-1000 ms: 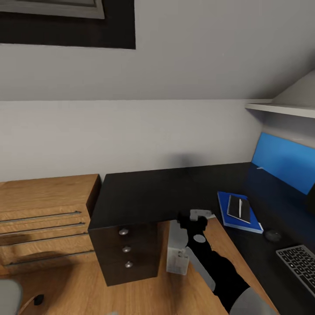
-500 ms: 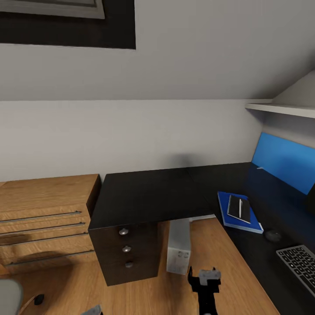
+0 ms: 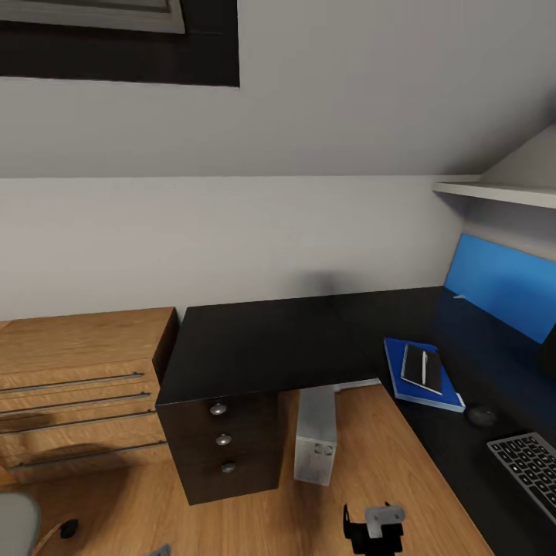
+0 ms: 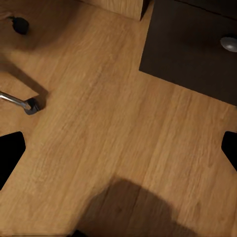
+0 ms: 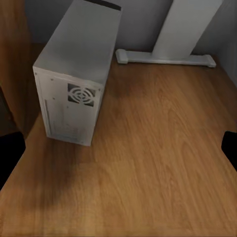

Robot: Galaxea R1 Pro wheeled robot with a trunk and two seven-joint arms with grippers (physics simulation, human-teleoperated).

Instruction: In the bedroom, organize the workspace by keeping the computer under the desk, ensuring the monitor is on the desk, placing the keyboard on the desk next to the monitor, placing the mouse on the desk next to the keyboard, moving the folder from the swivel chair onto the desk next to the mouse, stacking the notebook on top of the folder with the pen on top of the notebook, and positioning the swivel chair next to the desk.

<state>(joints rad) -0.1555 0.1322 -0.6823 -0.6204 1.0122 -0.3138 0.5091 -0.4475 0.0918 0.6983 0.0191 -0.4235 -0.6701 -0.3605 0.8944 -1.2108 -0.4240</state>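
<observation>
Retreating lower from the computer [image 3: 316, 434] under the bench [image 3: 262, 344], the right gripper [image 3: 374, 525] is hanging with jaws apart; left jaws are gaping too.

No text, label, brand, number or sign can be read anywhere in these pictures. The computer [image 5: 79, 74], just ahead of the right gripper [image 3: 374, 523], shows a rear panel with a round fan grille and faint slots — no lettering. The keyboard [image 3: 533, 466], off to that gripper's right on the desk [image 3: 262, 340], has keys too small to make out any characters. The notebook [image 3: 422, 367] and the folder [image 3: 407, 376] beyond the gripper carry plain covers — nothing printed can be seen on them.
</observation>
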